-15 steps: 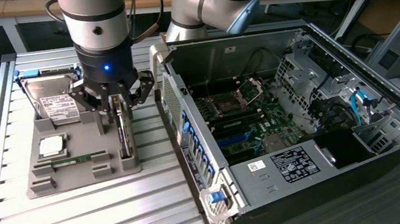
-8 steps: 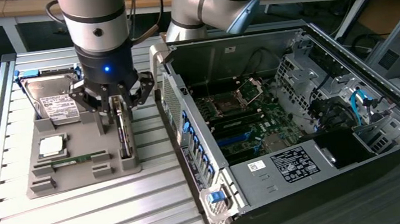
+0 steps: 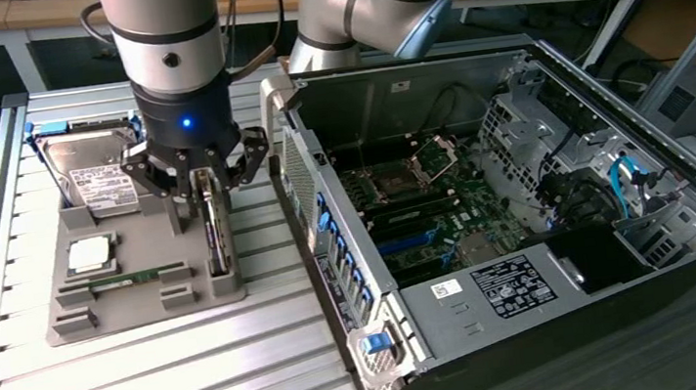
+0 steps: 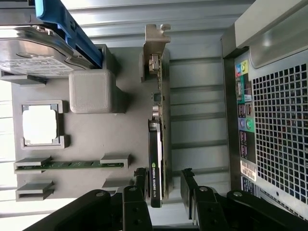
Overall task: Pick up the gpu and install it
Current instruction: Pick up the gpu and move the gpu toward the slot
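The gpu point(image 3: 212, 238) stands on its long edge in a slot of the grey holder tray point(image 3: 138, 312), a thin green board with a black cooler on one side. My gripper point(image 3: 206, 193) hangs directly over it, open. In the wrist view the gpu point(image 4: 159, 120) runs lengthwise away from the gripper point(image 4: 163, 185), its silver bracket at the far end. One black finger point(image 4: 139, 179) sits on the cooler side of the card's near end, and the other finger point(image 4: 187, 180) stands off the board side with a gap. Nothing is gripped.
The same tray point(image 4: 125, 96) holds a silver hard drive point(image 3: 97, 179), a square processor chip point(image 3: 90, 252) and a narrow memory stick point(image 3: 134, 276). The open computer case point(image 3: 604, 136) stands right beside the tray on the exterior view's right, its motherboard point(image 3: 423, 216) exposed.
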You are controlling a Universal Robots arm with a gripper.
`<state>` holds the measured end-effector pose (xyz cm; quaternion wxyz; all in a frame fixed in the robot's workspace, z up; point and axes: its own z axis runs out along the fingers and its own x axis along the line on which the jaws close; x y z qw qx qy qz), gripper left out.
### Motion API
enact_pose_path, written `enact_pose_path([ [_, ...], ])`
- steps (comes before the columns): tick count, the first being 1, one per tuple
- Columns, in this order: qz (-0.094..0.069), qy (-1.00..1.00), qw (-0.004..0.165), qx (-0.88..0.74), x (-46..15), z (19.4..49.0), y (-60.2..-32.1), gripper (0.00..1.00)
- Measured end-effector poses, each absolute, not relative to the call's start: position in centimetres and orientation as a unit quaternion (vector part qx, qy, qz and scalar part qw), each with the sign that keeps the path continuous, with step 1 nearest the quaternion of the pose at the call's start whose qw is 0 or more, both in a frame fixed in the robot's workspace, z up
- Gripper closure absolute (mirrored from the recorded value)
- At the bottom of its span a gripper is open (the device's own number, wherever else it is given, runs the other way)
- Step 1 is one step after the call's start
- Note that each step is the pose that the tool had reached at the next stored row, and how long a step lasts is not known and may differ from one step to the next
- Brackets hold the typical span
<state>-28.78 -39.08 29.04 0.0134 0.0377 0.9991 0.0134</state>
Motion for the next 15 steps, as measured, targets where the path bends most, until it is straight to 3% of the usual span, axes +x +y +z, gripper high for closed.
enact_pose_path([
  [15, 0.013, 0.999, 0.013, 0.038, -28.8, 28.2, -37.8, 0.58],
])
